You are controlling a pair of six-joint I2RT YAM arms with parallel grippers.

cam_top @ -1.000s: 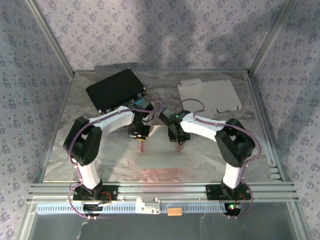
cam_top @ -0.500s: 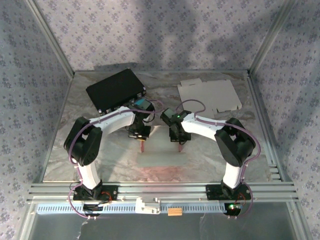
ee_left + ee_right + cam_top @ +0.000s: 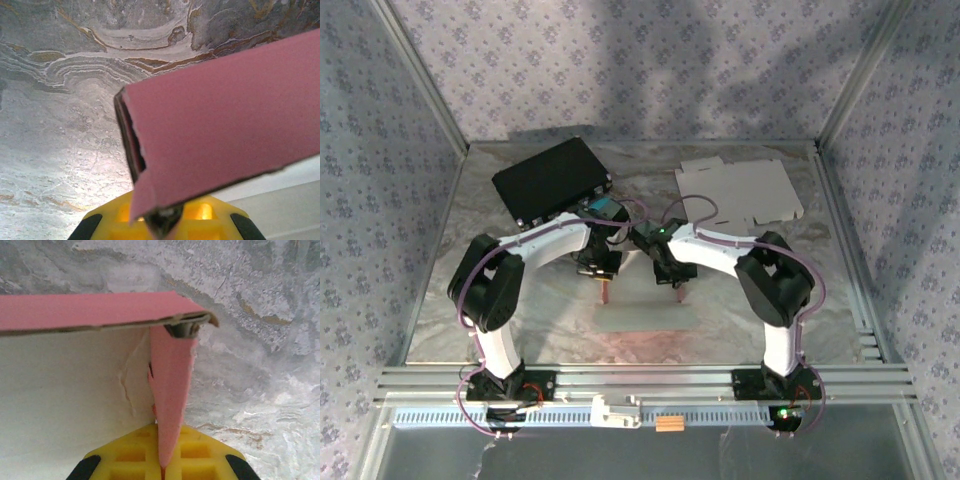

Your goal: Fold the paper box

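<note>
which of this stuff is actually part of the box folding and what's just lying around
In the job:
- paper box, its pink flaps pinched on both sides
- left hand
- right hand

Lying about:
- black case, far left of the table
- flat cardboard blank, far right, untouched

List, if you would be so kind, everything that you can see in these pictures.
paper box: one, pink outside and white inside, centre of the table, partly folded
cardboard blank: one, pale grey, lying flat at the far right of the table
black case: one, black, far left of the table
tan block: one, tan, on the near rail
table: one, marbled grey, under everything
left gripper: one, yellow and black, shut on the paper box's left pink flap
right gripper: one, yellow and black, shut on its right pink flap
</note>
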